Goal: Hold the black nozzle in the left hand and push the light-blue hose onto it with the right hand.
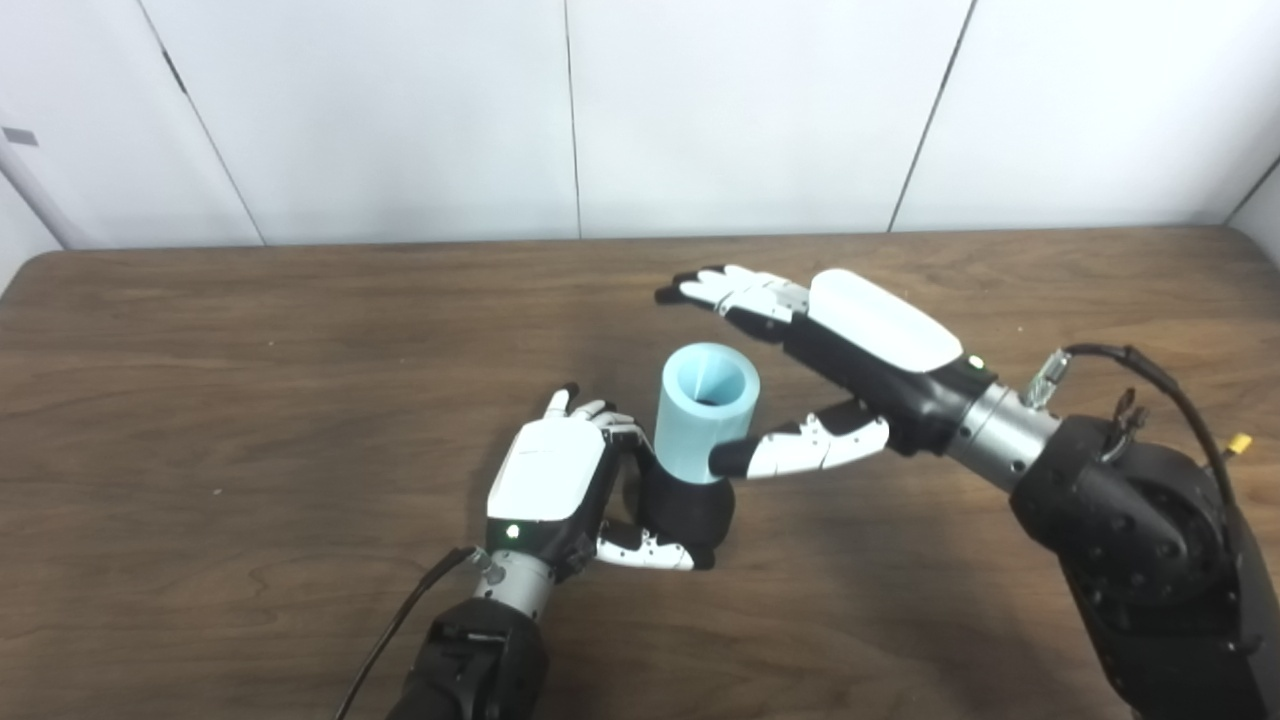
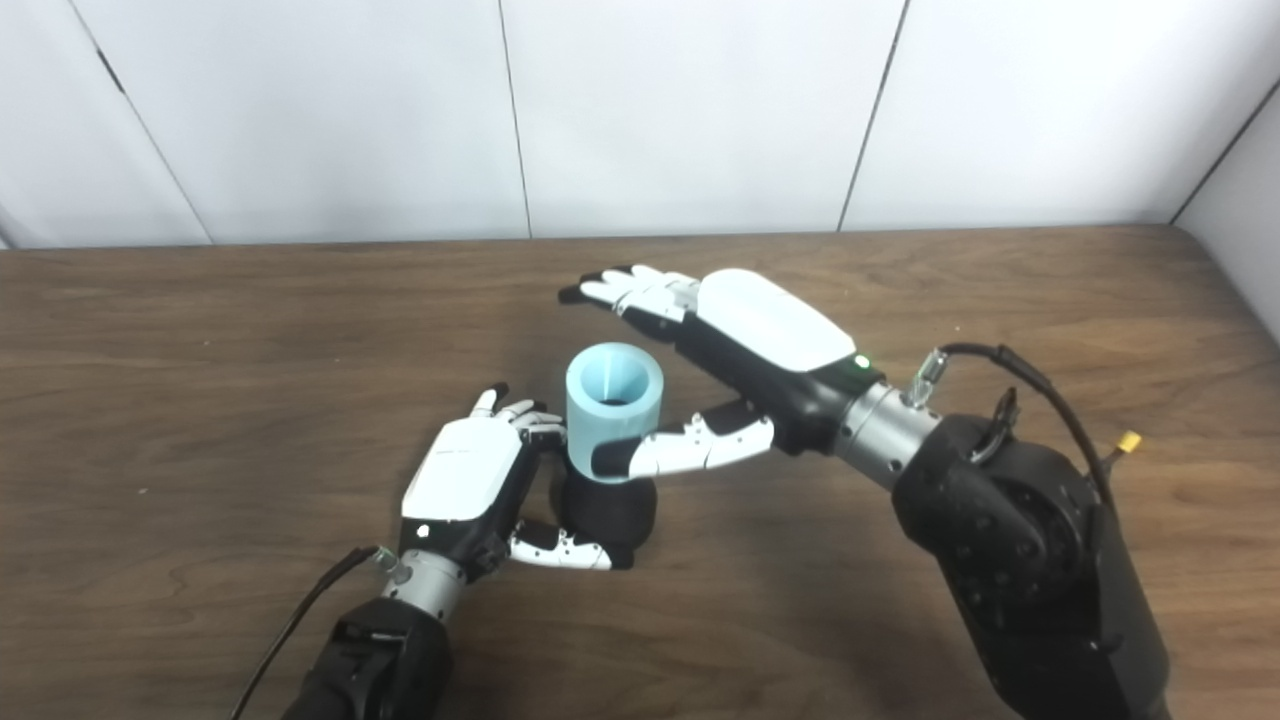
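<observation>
A light-blue hose [image 1: 700, 420], a short wide tube with its mouth facing up, stands on top of the black nozzle [image 1: 690, 512] at the table's middle. My left hand [image 1: 550, 480] grips the nozzle from the left, thumb [image 1: 645, 552] across its front and fingers curled round its far side. My right hand [image 1: 865, 345] hovers to the right of the hose and is open. Its fingers [image 1: 735, 288] stretch out flat beyond and above the hose, apart from it. Its thumb [image 1: 800, 450] reaches to the hose's near side, its tip at the wall.
The brown wooden table [image 1: 250, 400] spans the whole view, with white wall panels [image 1: 400, 110] behind its far edge. Cables run along my left forearm [image 1: 400, 620] and over my right wrist [image 1: 1150, 375].
</observation>
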You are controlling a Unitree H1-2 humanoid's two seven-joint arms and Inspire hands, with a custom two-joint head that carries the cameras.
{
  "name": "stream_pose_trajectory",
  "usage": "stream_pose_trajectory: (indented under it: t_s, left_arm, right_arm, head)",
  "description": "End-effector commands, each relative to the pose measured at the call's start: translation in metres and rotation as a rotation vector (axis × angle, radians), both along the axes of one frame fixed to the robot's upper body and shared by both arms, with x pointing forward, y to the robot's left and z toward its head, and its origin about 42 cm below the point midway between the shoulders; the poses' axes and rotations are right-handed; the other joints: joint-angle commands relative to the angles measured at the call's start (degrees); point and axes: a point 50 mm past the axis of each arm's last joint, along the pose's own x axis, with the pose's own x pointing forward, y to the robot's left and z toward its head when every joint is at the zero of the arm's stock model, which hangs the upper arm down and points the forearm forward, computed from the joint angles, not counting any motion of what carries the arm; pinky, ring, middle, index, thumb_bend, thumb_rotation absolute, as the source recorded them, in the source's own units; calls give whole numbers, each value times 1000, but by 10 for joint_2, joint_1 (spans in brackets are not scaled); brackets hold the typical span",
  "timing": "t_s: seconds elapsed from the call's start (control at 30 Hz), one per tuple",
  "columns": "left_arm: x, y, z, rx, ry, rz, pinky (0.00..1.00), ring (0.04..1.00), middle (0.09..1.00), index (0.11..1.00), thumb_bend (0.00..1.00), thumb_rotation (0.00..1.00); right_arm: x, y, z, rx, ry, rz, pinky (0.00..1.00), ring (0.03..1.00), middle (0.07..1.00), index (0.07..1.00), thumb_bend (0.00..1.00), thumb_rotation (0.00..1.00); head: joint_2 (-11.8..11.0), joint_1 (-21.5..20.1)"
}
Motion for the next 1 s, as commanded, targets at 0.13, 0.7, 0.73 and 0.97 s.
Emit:
stream_pose_trajectory:
  t_s: [0.13, 0.7, 0.73, 0.97]
  left_arm:
    - [-4, -4, -5, 12, 53, -33, 1000, 875, 753, 480, 523, 54]
    - [-4, -5, -5, 9, 54, -32, 1000, 869, 744, 480, 524, 54]
    - [-4, -5, -5, 8, 55, -32, 1000, 869, 745, 480, 524, 54]
    - [-4, -5, -4, 5, 57, -27, 1000, 873, 747, 479, 523, 54]
  right_arm:
    - [-13, 0, 17, -87, -154, 44, 1000, 1000, 988, 934, 632, 946]
    - [-18, 2, 8, -127, -183, 95, 1000, 1000, 999, 945, 595, 932]
    - [-18, 3, 7, -126, -180, 98, 1000, 1000, 998, 943, 591, 923]
    - [-15, 4, 2, -143, -161, 101, 1000, 1000, 999, 950, 597, 900]
  head:
    - [0, 0]
    - [3, 1]
    - [3, 1]
    - [3, 0]
